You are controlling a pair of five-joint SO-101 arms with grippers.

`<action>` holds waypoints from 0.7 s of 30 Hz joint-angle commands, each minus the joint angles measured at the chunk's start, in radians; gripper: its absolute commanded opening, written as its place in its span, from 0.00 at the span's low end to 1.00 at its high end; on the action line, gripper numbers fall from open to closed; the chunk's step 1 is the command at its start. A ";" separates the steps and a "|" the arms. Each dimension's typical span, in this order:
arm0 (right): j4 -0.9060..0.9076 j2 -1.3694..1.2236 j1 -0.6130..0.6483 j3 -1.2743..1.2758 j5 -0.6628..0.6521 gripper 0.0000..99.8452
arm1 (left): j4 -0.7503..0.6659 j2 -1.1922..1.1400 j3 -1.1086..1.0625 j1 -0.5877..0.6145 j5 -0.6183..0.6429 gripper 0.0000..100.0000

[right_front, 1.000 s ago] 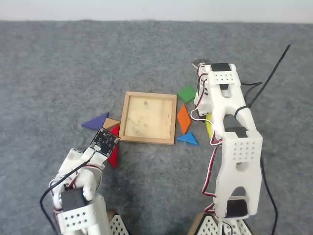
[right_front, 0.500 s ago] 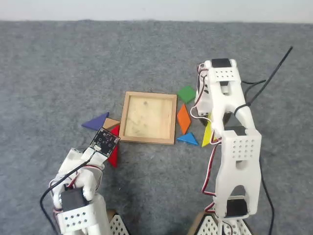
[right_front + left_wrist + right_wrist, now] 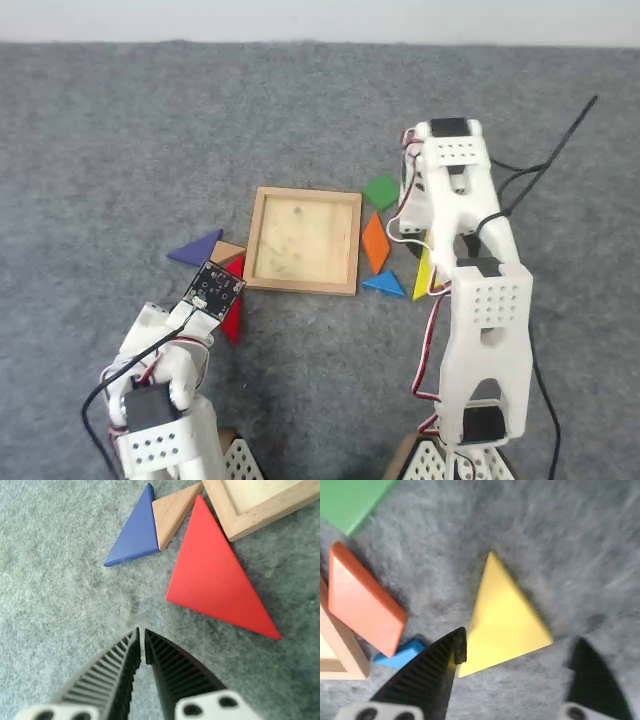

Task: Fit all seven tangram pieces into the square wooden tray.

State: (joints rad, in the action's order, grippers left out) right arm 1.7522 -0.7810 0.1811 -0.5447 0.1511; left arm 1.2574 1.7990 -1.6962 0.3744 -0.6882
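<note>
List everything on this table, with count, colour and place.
Wooden tray: one, light wood, mid-table, empty.
Red triangle: one, red, at tray's near left corner.
Blue triangle: one, dark blue, left of tray.
Tan triangle: one, tan, between blue triangle and tray.
Green square: one, green, off tray's far right corner.
Orange parallelogram: one, orange, right of tray.
Small triangle: one, light blue, off tray's near right corner.
Yellow triangle: one, yellow, right of orange parallelogram.
Left gripper: shut, near red triangle.
Right gripper: open, over yellow triangle.

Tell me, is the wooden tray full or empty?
Empty: the wooden tray shows bare wood inside, and the red triangle lies outside it.
</note>
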 commanded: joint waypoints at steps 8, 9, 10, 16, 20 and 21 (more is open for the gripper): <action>-0.130 0.005 0.007 0.140 0.074 0.28 | 0.002 0.018 0.013 0.014 -0.006 0.02; -0.133 0.005 -0.001 0.150 0.074 0.26 | 0.000 0.018 0.013 0.028 -0.006 0.02; -0.140 0.005 -0.005 0.155 0.074 0.25 | -0.002 0.018 0.013 0.034 -0.006 0.02; -0.143 0.005 -0.007 0.157 0.072 0.17 | -0.002 0.018 0.013 0.037 -0.006 0.02; -0.139 0.005 -0.008 0.157 0.072 0.18 | -0.002 0.018 0.013 0.037 -0.006 0.02; -0.136 0.007 -0.008 0.157 0.072 0.18 | -0.002 0.018 0.013 0.037 -0.006 0.02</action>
State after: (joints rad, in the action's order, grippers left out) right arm 1.6341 -0.7718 0.1826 -0.3928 0.2156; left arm 1.2574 1.7990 -1.6962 0.4020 -0.6882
